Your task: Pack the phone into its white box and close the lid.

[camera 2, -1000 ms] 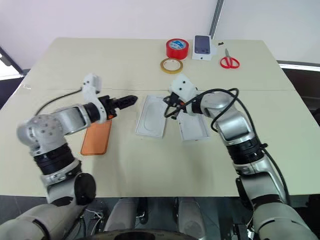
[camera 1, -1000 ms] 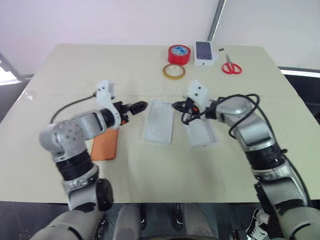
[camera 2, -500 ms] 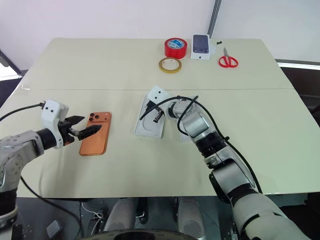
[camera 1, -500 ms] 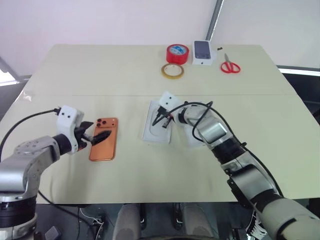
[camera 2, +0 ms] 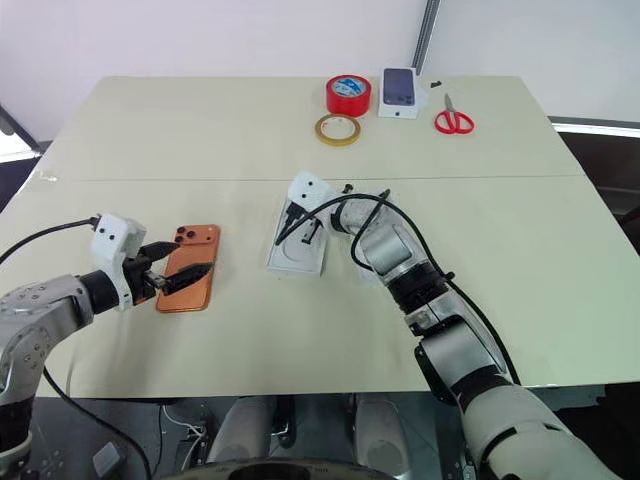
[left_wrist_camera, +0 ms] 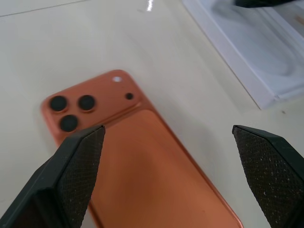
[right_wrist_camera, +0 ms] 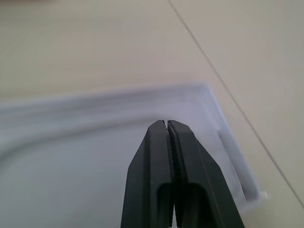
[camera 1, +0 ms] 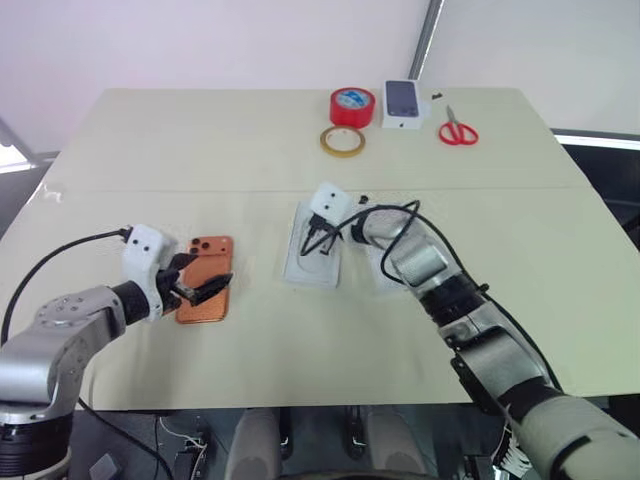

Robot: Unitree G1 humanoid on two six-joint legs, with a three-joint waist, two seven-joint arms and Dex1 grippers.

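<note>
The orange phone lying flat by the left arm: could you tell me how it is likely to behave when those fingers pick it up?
The phone looks like a stiff slab, so it should not flex. Its smooth back may slip between the fingers. Lying flat on the table, it offers only thin edges, so it may slide before lifting.

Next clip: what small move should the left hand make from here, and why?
Probably lower the left hand and close on the phone. Its fingers are open, straddling the phone, which lies flat on the table, camera side up and not yet gripped. The white tray beside it sits ready, with the shut right hand over it.
</note>
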